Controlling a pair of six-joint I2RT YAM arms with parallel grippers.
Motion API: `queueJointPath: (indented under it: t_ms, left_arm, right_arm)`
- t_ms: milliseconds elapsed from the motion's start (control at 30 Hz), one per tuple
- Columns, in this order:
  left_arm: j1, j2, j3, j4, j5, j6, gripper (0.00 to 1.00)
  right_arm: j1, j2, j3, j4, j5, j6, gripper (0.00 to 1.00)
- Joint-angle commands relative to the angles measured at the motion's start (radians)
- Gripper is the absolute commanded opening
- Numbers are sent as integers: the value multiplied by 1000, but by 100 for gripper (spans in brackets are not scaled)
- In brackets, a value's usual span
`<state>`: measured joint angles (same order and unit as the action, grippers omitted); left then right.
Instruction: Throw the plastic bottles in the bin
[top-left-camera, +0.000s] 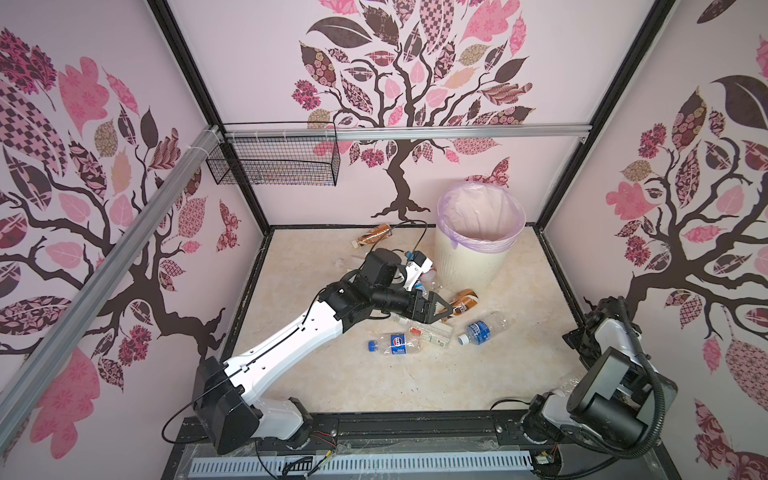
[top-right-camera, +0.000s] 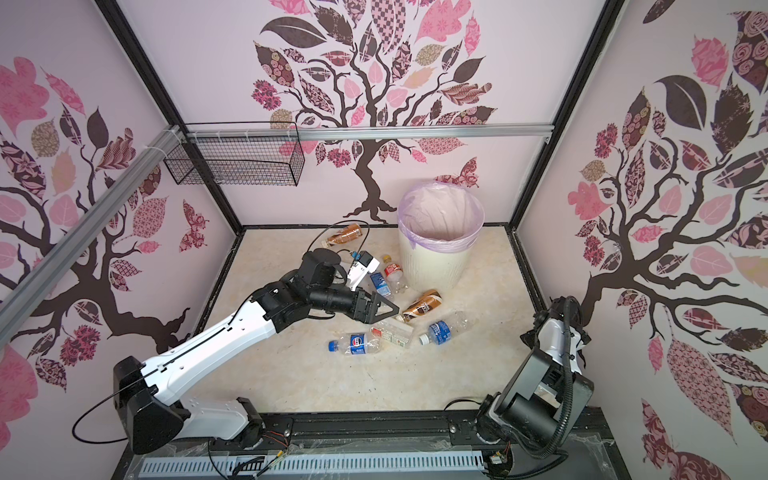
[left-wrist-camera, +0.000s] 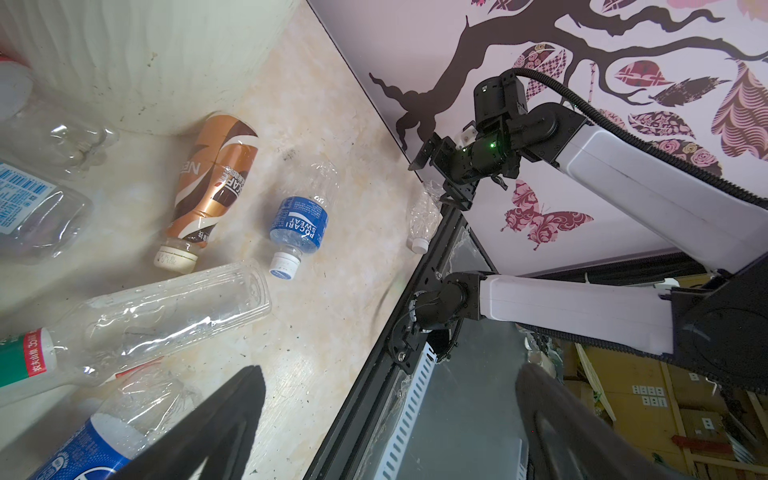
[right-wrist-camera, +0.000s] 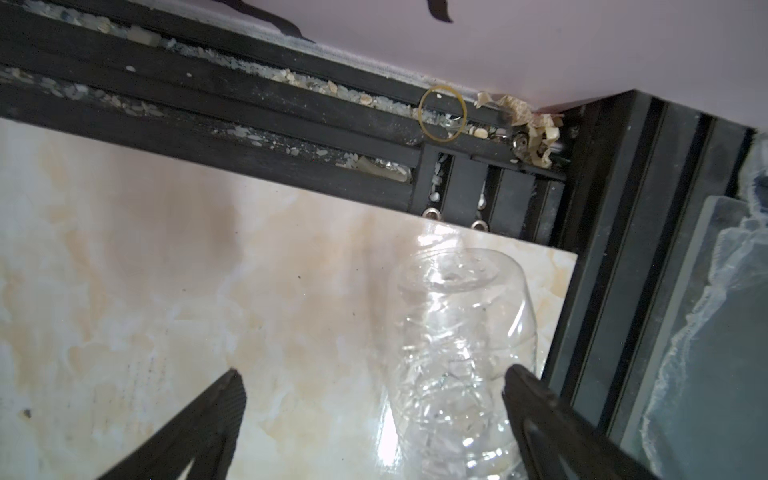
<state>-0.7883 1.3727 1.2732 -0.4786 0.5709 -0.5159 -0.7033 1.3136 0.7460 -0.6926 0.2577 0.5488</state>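
Observation:
The cream ribbed bin (top-left-camera: 469, 266) (top-right-camera: 432, 270) with a lilac liner stands at the back of the floor. Plastic bottles lie in front of it: a brown one (top-left-camera: 464, 300) (left-wrist-camera: 216, 178), a Pocari Sweat one (top-left-camera: 478, 331) (left-wrist-camera: 300, 224), a Pepsi one (top-left-camera: 395, 343) and a clear red-and-green-labelled one (left-wrist-camera: 166, 316). Another brown one (top-left-camera: 376, 233) lies at the back. My left gripper (top-left-camera: 448, 313) (left-wrist-camera: 390, 374) hangs open above this cluster, holding nothing. My right gripper (right-wrist-camera: 374, 372) is open in the near right corner, astride a clear crushed bottle (right-wrist-camera: 457, 353) lying close to one finger.
A black wire basket (top-left-camera: 274, 160) hangs from the aluminium rail (top-left-camera: 415, 132) at the back left. Black frame rails (right-wrist-camera: 249, 124) edge the floor, with a rubber band (right-wrist-camera: 442, 113) in a groove. A slotted cable duct (top-left-camera: 353, 461) runs along the front.

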Motion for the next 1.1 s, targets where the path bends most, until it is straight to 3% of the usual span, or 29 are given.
queueJointPath:
  t_ms: [0,467,767,1067]
  left_arm:
    - [7,-18,-29,23,15,-1,98]
    - [21,-3,-30,37,29,-17,98]
    - [32,6,-29,41,30,-21,98]
    - [33,15,-30,46,38,-26,98]
  right_arm:
    - [-7,38,-8,-4,-20,-3,99]
    - [14,50,7,-1,-136,-25,99]
    - [128,51,-36,55,-168,18,99]
    - [137,5,-3,51,-222,17,99]
